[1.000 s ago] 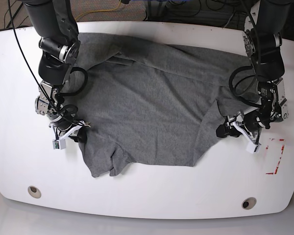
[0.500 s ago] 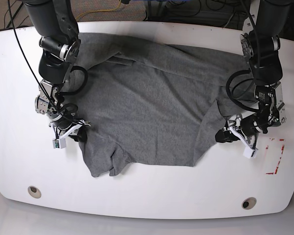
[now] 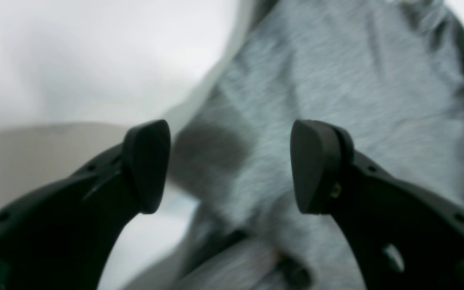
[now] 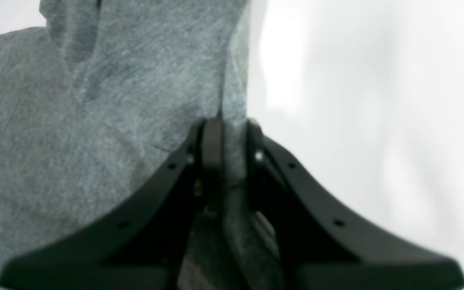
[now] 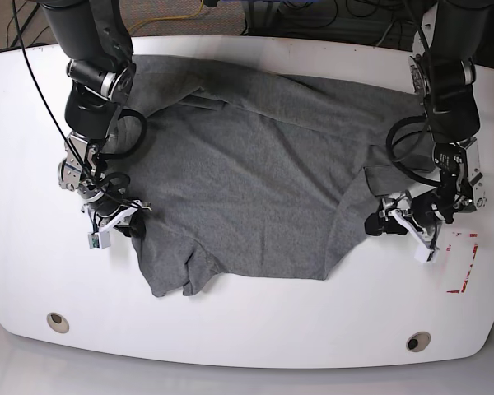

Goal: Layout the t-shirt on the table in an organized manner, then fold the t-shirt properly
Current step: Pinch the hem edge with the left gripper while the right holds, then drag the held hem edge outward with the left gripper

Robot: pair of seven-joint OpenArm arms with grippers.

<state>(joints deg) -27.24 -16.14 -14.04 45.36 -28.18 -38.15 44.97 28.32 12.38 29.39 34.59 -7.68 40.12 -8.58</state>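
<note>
base view overhead above table (image 5: 247,329), both wrist views close behind tools, all sharing t-shirt (image 5: 255,181)

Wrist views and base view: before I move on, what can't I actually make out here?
- Left wrist view: blurred; left gripper jaws stand apart over the t-shirt, contact unclear.
- Right wrist view: right gripper pinches a fold; the arm blocks the cloth below.
- Base view: collar and sleeves lost in bunched folds; both arms cover the shirt's side edges on the table.

Bright, even light; left wrist view is blurred, base view sharp.
</note>
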